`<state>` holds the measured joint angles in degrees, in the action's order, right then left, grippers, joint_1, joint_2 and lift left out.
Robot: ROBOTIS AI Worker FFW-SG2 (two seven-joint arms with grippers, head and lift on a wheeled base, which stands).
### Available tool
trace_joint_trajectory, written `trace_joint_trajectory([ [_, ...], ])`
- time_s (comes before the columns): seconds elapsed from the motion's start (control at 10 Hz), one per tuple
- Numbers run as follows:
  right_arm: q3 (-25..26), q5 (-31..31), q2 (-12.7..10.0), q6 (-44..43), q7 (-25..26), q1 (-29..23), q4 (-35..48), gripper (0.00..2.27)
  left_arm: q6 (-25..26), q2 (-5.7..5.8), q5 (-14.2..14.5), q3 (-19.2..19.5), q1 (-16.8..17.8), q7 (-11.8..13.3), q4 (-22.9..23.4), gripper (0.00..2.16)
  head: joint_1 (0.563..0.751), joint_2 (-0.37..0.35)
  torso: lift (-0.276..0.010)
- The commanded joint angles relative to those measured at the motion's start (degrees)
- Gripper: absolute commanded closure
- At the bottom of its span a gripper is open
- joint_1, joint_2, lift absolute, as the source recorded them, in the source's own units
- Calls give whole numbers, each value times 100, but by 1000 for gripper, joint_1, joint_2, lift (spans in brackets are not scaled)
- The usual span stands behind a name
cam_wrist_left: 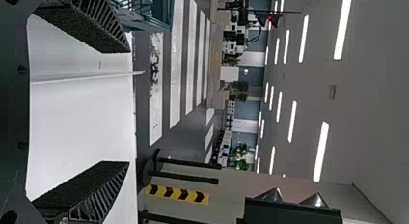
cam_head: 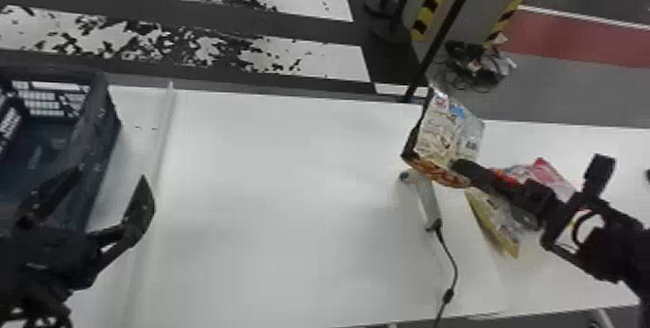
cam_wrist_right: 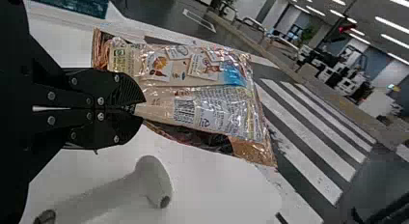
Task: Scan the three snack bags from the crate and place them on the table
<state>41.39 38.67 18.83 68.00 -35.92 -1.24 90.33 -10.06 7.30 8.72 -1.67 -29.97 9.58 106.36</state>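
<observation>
My right gripper is shut on a snack bag, held up above the white table beside a scanner. In the right wrist view the right gripper pinches the bag at one edge, its barcode side facing the camera, and the scanner lies on the table below. Other snack bags, one red and pink and one yellowish, rest on the table under the right arm. My left gripper stands open and empty beside the crate; the left wrist view shows the left gripper with its fingers wide apart.
The dark crate stands at the table's left end. A ridge crosses the white table near it. The scanner's cable runs to the front edge. Beyond the far edge are a striped post and a dark pole.
</observation>
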Motion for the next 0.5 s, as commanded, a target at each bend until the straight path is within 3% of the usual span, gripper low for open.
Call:
trace_joint_trajectory([
  [0.0,326,158,-55,-652,437,-16,-76,2260,1,-1,-2,8,0,0,8,39,695,-291,-62],
  [0.2,545,237,-63,-1355,1193,-16,-384,2260,1,-1,7,26,-9,0,-1,39,695,-350,-62],
  [0.4,651,466,-63,-2163,1922,-34,-824,2260,1,-10,7,26,-9,0,-1,39,695,-350,-62],
])
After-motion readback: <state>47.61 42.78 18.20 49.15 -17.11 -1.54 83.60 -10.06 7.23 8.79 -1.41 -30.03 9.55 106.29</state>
